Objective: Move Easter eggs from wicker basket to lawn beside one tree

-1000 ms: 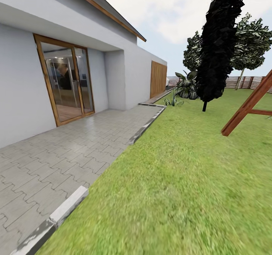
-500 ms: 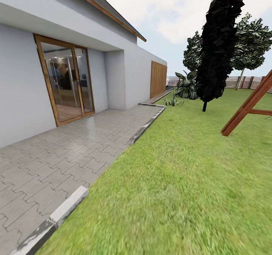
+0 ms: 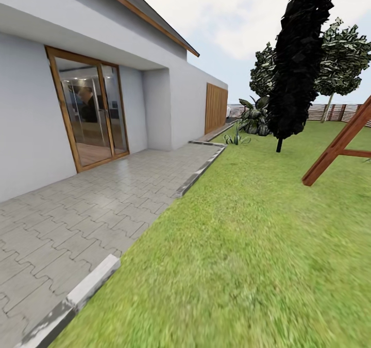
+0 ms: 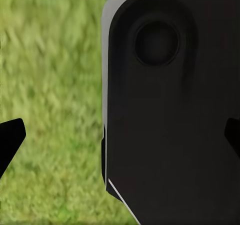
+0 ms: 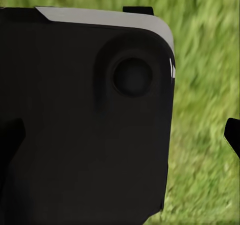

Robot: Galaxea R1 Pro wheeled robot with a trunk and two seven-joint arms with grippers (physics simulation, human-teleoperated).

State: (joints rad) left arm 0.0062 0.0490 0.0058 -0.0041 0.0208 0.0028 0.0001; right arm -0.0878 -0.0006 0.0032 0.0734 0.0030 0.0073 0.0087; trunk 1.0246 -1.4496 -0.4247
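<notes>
The lawn [image 3: 257, 245] spreads green across the right and front of the head view. The Easter eggs, the wicker basket and the pale thick-trunked tree are out of view. In the left wrist view my left gripper [image 4: 120, 135] is open, one black fingertip [image 4: 10, 137] at each side edge, with grass [image 4: 55, 85] below it. My right gripper [image 5: 120, 135] is open too, one fingertip [image 5: 233, 135] over grass [image 5: 205, 85]. Nothing sits between either pair of fingers.
A grey paved patio [image 3: 87, 209] with a stone curb [image 3: 93, 281] borders the lawn on the left, by the house and its glass door [image 3: 90, 113]. A dark conifer [image 3: 299, 59], a thin-trunked round tree [image 3: 340, 54], shrubs [image 3: 255, 116] and a slanted wooden beam [image 3: 337, 144] stand farther off. A dark robot panel [image 4: 175, 110] fills part of both wrist views.
</notes>
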